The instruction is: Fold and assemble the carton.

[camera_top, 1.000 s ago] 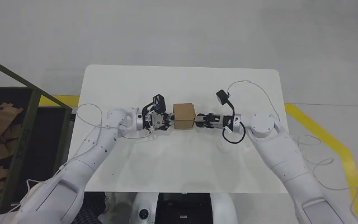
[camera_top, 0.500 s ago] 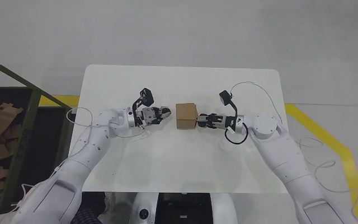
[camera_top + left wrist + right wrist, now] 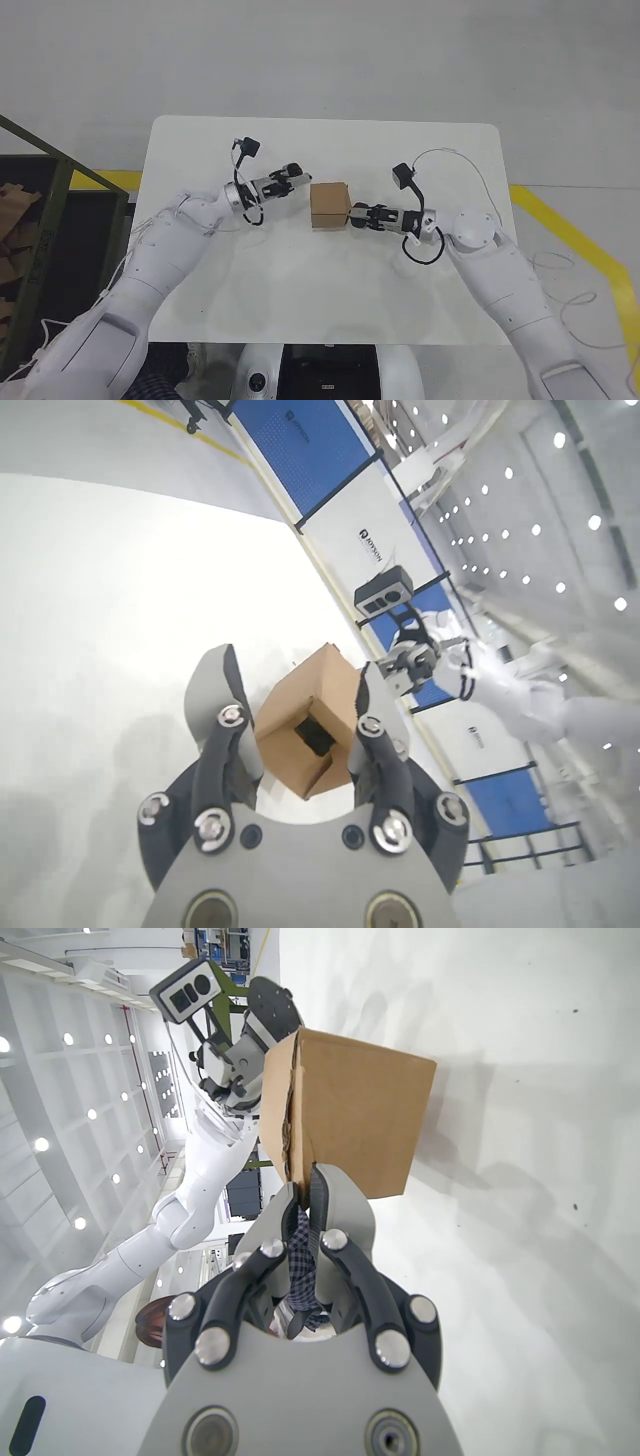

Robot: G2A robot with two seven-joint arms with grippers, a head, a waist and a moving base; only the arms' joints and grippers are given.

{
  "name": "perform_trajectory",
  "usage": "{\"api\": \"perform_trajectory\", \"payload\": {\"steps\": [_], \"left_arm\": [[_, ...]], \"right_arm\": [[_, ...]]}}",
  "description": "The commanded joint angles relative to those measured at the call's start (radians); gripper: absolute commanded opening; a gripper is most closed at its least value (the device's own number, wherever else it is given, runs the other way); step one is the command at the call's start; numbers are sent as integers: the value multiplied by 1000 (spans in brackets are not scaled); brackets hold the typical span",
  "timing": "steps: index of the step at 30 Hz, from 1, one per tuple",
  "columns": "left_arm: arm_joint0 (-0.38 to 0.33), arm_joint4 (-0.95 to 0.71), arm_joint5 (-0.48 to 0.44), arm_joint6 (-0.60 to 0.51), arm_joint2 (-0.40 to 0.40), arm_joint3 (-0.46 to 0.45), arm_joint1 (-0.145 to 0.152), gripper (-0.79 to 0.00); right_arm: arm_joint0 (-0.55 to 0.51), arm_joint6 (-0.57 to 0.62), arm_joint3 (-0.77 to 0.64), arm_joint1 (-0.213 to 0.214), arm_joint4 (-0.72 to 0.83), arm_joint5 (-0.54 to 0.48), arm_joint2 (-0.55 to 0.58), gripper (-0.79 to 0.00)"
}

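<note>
A small brown cardboard carton [image 3: 329, 205] is held up above the white table [image 3: 330, 290] near its middle. My right gripper [image 3: 354, 216] is shut on the carton's corner edge [image 3: 302, 1180], fingers pinched on the cardboard. The carton [image 3: 345, 1118] looks boxed up, with a ragged seam along one side. My left gripper [image 3: 294, 172] is open, a short way off the carton's opposite side and not touching it. From the left wrist, the carton [image 3: 305, 725] lies beyond the spread fingers [image 3: 220, 695], its end flaps folded in with a small dark gap at the centre.
A dark green rack with cardboard scraps [image 3: 20, 220] stands left of the table. Yellow floor tape [image 3: 560, 215] runs to the right. Cables loop from both wrists over the tabletop.
My left gripper has let go of the carton's side, pulled back and swung toward the far left. The carton and my right gripper have stayed nearly in place.
</note>
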Motion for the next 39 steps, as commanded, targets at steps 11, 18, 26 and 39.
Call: {"api": "perform_trajectory", "payload": {"steps": [11,18,26,39], "left_arm": [[-8,-284,308,-351,-40,-38,16,0],[6,-258,376,-379,-30,-72,15,0],[18,-299,408,-403,-20,-97,6,0],[11,-358,396,-408,-4,-76,-18,-77]], "right_arm": [[-26,-28,-57,9,-17,-20,32,-785],[-42,-46,-106,17,-22,-13,60,-785],[-50,-53,-137,16,-10,9,59,-785],[-50,-41,-143,13,36,16,55,-785]]}}
